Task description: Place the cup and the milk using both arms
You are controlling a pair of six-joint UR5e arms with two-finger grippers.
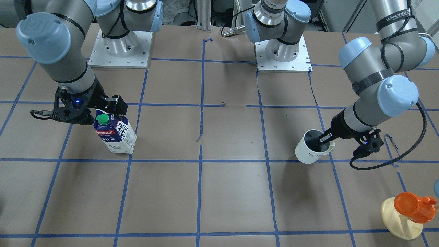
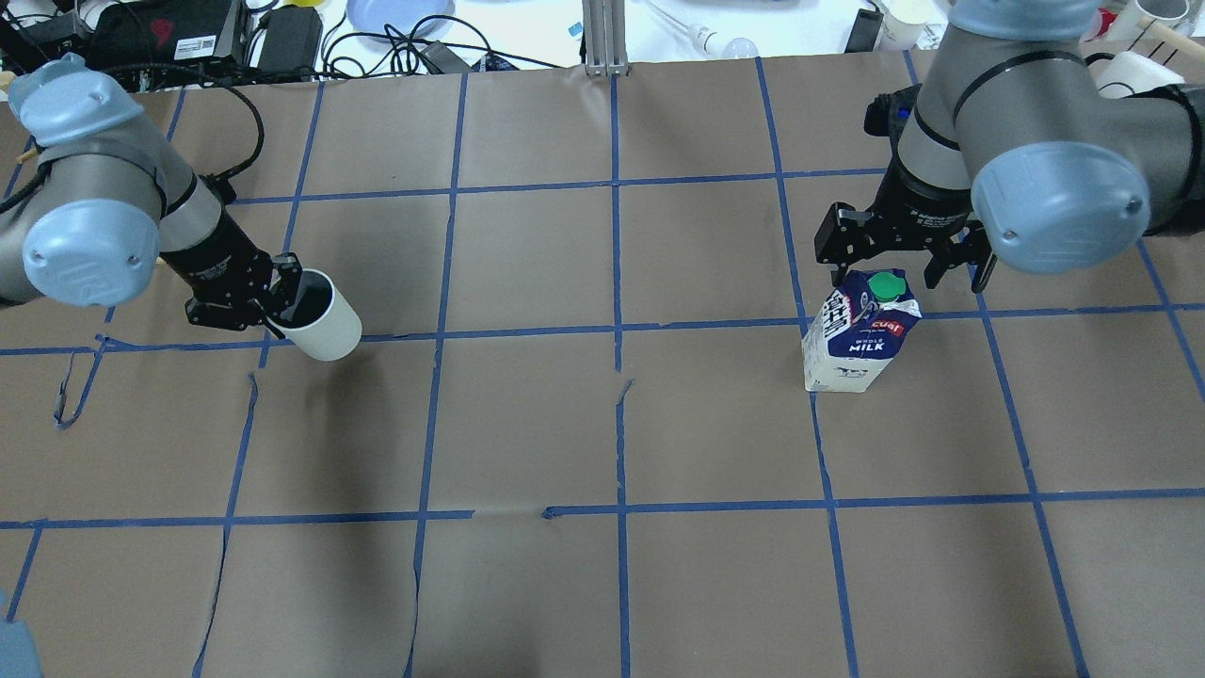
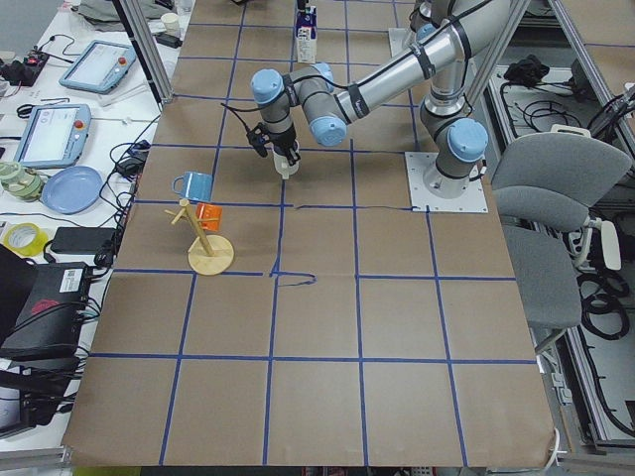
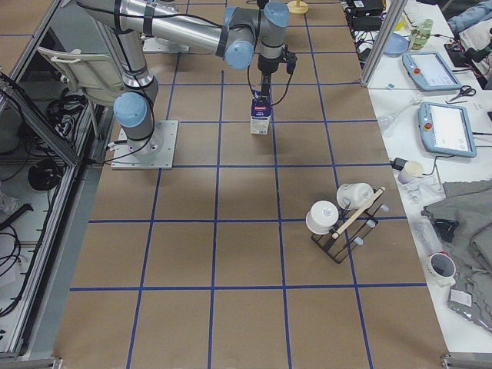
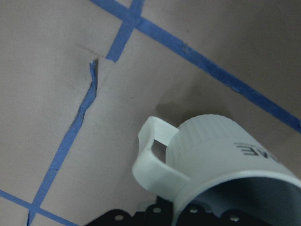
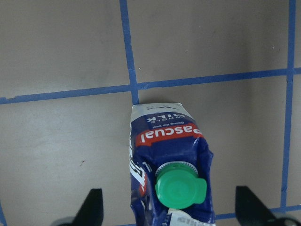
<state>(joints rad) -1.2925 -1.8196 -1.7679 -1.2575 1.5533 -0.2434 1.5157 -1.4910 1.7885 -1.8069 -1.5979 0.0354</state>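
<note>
Your left gripper [image 2: 282, 301] pinches the cup [image 2: 331, 328] by its rim (mug tilted), at 9 o'clock in the overhead view; your right gripper [image 2: 906, 271] is spread wide over the milk [image 2: 857, 347], which stands upright on the table [image 2: 612, 424] at 3 o'clock.
</note>
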